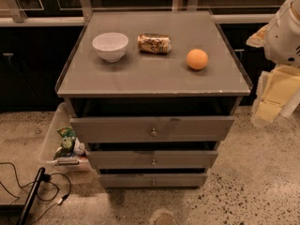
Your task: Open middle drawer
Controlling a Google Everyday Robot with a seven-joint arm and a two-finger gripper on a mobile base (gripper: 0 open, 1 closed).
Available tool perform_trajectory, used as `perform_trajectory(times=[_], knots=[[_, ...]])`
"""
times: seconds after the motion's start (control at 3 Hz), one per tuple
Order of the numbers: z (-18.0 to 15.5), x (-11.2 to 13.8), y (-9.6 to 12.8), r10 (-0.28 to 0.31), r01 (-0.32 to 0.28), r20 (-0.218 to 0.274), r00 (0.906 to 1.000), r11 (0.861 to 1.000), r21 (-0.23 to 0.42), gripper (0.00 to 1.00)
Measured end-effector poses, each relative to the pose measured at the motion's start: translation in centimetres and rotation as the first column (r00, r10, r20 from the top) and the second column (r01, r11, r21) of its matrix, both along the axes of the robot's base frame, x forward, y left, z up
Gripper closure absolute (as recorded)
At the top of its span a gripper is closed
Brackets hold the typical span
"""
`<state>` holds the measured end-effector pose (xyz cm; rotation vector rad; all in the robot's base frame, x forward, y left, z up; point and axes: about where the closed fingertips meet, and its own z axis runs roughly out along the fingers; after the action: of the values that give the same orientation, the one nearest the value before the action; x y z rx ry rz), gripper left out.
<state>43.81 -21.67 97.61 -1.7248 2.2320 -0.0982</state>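
Gripper (276, 92) off right, well apart from middle drawer (117, 159)
Grip state: open, holding nothing; look-alike knobs (153, 162) (three, stacked) invite a wrong-drawer pull

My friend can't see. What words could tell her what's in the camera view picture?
A grey cabinet has three drawers stacked in front; the robot's tool hangs off to the right, not touching the middle drawer. On top sit a white bowl, a can lying on its side and an orange.

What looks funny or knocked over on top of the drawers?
The can lies on its side between the white bowl and the orange. Nothing looks spilled. The gripper is at the right edge, beside the cabinet.
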Motion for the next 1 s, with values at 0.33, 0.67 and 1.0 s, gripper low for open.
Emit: perform_trajectory(times=[0.33, 0.67, 1.0], knots=[[0.0, 0.0, 0.0, 0.000, 0.000, 0.000, 1.0000, 1.000, 0.000, 0.00], [-2.0, 0.0, 0.1, -0.003, 0.003, -0.022, 0.9997, 1.000, -0.001, 0.00], [-5.1, -0.4, 0.4, 0.017, -0.016, -0.048, 0.9987, 1.000, 0.008, 0.00]])
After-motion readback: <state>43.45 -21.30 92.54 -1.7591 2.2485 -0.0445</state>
